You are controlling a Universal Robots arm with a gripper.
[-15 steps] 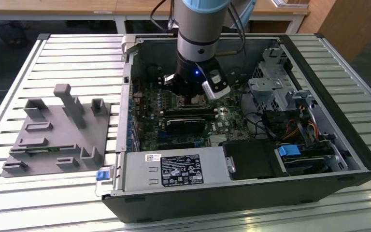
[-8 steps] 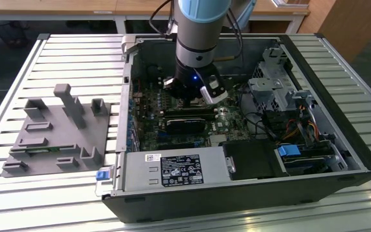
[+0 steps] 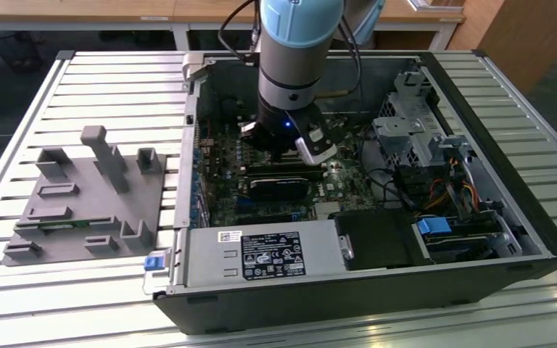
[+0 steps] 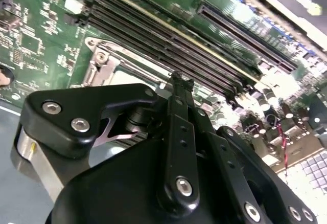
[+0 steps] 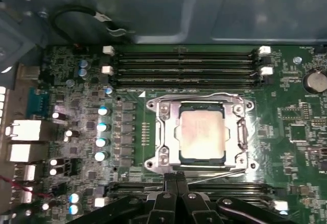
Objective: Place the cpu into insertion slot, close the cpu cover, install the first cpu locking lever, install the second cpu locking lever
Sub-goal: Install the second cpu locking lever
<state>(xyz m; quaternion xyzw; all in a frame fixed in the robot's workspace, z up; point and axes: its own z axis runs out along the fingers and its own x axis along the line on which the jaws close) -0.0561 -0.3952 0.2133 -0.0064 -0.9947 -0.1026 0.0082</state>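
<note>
In the first wrist view the cpu (image 5: 201, 132), a dull silver-tan square, lies in the insertion slot (image 5: 162, 155). The silver metal cover frame (image 5: 168, 112) lies flat around it. A thin silver locking lever (image 5: 219, 173) runs along the socket edge closest to the gripper. My gripper (image 5: 176, 177) has its black fingers (image 5: 167, 196) pressed together, tips at that edge beside the lever. In the second wrist view the gripper (image 4: 179, 83) hovers just over the socket's corner (image 4: 99, 63). In the exterior view the gripper (image 3: 281, 156) reaches down into the open computer case (image 3: 510, 181).
Long black memory slots (image 5: 184, 63) flank the socket on two sides. In the exterior view a black expansion card (image 3: 278, 190) sits on the motherboard by the gripper, with a power supply (image 3: 259, 254) at the case front. A grey fixture (image 3: 85, 196) stands on the slatted table at that view's left.
</note>
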